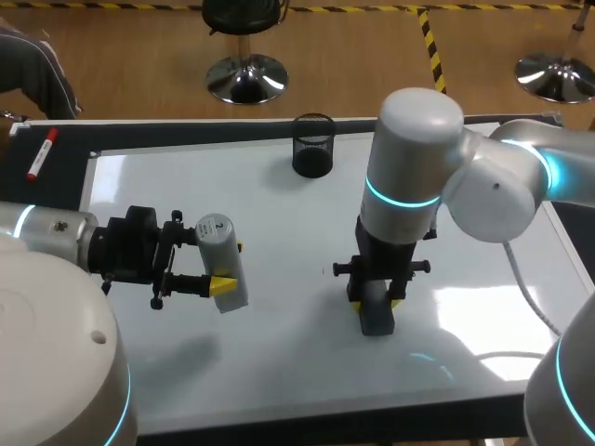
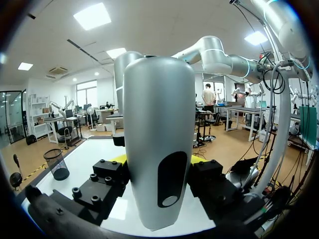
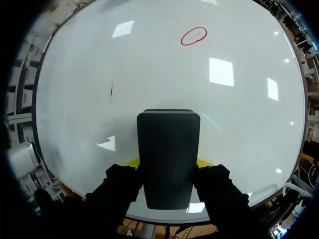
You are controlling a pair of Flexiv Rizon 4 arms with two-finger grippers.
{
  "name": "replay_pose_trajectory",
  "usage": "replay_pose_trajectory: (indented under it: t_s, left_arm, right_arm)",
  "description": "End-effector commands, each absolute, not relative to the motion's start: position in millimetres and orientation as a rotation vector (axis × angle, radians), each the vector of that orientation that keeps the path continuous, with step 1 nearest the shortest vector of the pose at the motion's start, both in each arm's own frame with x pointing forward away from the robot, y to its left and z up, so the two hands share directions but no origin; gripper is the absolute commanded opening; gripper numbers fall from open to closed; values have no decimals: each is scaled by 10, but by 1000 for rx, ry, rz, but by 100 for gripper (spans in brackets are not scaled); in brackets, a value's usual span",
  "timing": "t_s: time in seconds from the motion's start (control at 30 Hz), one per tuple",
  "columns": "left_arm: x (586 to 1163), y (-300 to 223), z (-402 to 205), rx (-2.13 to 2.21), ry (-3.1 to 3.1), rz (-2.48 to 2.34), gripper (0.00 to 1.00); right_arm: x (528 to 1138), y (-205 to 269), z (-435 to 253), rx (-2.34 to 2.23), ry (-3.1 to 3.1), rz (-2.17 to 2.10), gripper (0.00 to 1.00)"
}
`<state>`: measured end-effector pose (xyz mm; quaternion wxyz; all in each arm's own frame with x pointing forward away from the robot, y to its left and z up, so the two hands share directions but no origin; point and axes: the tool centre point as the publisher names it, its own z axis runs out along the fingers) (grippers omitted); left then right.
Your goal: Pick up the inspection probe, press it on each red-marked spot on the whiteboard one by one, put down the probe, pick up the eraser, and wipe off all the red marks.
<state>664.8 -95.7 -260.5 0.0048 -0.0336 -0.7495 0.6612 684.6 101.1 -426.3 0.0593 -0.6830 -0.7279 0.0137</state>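
1. Probe [image 1: 221, 255]: a grey cylinder, clamped from both sides by the fingers of your left gripper [image 1: 231, 267]. It hangs above the whiteboard [image 1: 186, 186] at nine o'clock from the board's centre and is not yet put down.
2. Eraser [image 1: 376, 318]: a dark block, pinched between the two fingers of your right gripper [image 1: 375, 302]. It sits just off the board's centre, toward four or five o'clock. Its lower end looks to be on the board, though you cannot confirm contact from these views.
3. Red ring [image 3: 193, 36]: one only, found in the right wrist view. It lies well ahead of the eraser, at about one o'clock from it, and is unwiped. No other red shows on the stretch of board seen there.
4. Dark stroke [image 3: 111, 90]: short and thin, at eleven o'clock from the eraser. It is not red.
5. Mesh cup [image 1: 313, 144]: at twelve o'clock, on the board's far edge.
6. Marker [image 1: 40, 153]: red-capped, at ten o'clock, off the board on the table.
7. Progress, by judgement: you are in the wiping stage, with the eraser in hand. At least one ring is left to clear, and the probe has yet to be set down.
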Motion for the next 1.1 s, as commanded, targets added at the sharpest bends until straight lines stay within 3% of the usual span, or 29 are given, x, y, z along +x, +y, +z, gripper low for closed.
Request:
replay_pose_trajectory:
  t_s: [0.03, 1.1]
  left_arm:
    - [6632, -955, -2598, -106, -2349, 2077, 0]
    - [6632, -955, -2598, -106, -2349, 2077, 0]
  right_arm:
    - [6844, 879, -4372, -2083, -2186, 49, 0]
    - [6969, -88, -3935, -2137, -2163, 76, 0]
